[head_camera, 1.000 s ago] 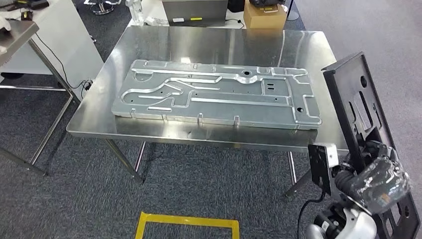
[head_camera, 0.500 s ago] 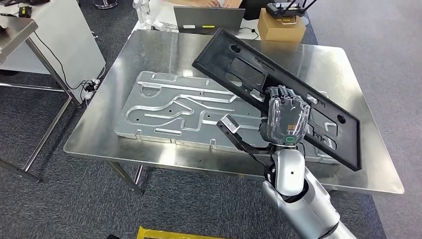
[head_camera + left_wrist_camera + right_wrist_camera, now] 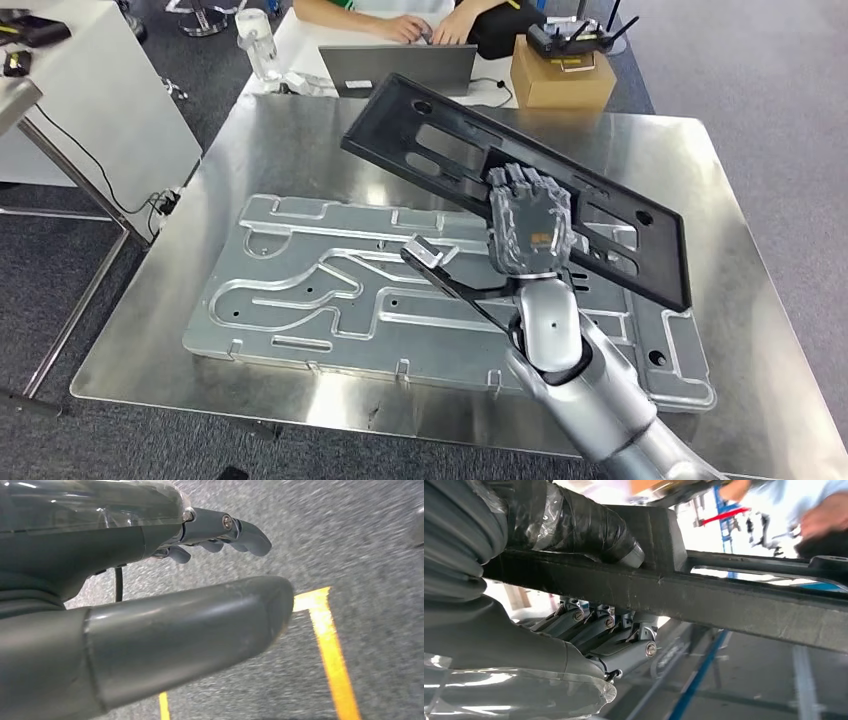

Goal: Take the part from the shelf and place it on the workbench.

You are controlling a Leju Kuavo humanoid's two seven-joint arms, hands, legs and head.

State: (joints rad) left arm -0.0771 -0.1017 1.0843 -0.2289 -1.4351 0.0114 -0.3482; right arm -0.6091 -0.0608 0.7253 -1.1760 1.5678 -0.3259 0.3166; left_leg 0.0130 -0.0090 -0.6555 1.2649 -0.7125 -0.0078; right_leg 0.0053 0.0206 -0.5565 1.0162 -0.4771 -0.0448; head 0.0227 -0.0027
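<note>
Black and long, the part point(image 3: 520, 190) hangs tilted above the steel desk point(image 3: 740, 330), gripped near its middle by the right hand point(image 3: 530, 232), whose fingers wrap one edge while the thumb point(image 3: 594, 527) presses the opposite face. It sits over the far right portion of the grey machined plate point(image 3: 330, 290) that already lies on the desk, and no part of it seems to rest on anything.

Risk lies mostly in that single mid-span grip: such a long panel can pivot in the fingers, and if it is lowered with this tilt one corner would likely strike the plate first and skid or twist free. Its far end also reaches toward the laptop point(image 3: 395, 68) and the cardboard box point(image 3: 560, 75) beyond the desk's edge, where a person's hands point(image 3: 430, 25) are typing; a swing that way could knock them.

How much clearance separates panel and plate is hard to judge from above. The grip's underside is hidden in the head view, and the wrist view's background is blurred. The left hand point(image 3: 150, 580) hangs over carpet with yellow tape point(image 3: 330, 650), fingers apart and holding nothing.
</note>
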